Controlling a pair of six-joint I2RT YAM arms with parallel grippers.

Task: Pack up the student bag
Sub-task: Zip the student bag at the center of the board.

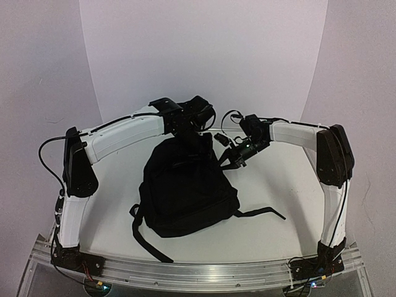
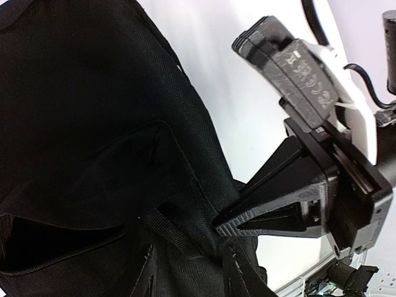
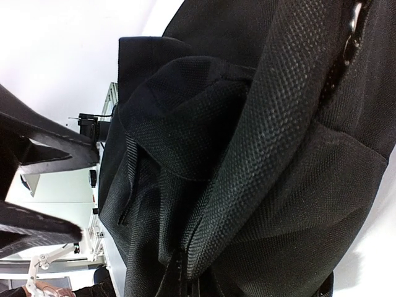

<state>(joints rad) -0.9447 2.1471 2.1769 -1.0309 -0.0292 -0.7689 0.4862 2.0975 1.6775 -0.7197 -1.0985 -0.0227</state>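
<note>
At the right end effector (image 2: 218, 226): closed fully, jaws together, tips pressed into the bag (image 1: 185, 192) at a seam beside a webbing band (image 2: 173, 234); pinching cloth or not, cannot tell. In the top view, placed at about 1 o'clock of the bag, just off its upper corner. At the left end effector (image 1: 197, 135): down on the bag's top edge at 12 o'clock, partly open, black against black, so cannot tell whether gripping anything; nothing but bag fabric from 6 to 12 o'clock in the left wrist view. For writing: raised characters on a black block (image 2: 303, 74) above the right end effector, at 1 o'clock in the left wrist view, too blurred to read. For the bag: lying at the centre of the white counter (image 1: 278, 185), top toward 12 o'clock, between the two arms, with a side strap (image 1: 263, 212) trailing out at 4 o'clock and a loop strap (image 1: 143, 238) at 7 o'clock. In the right wrist view: coarse black weave close up, folded over itself, with two dark fingers (image 3: 43, 145) at 9 o'clock.
</note>
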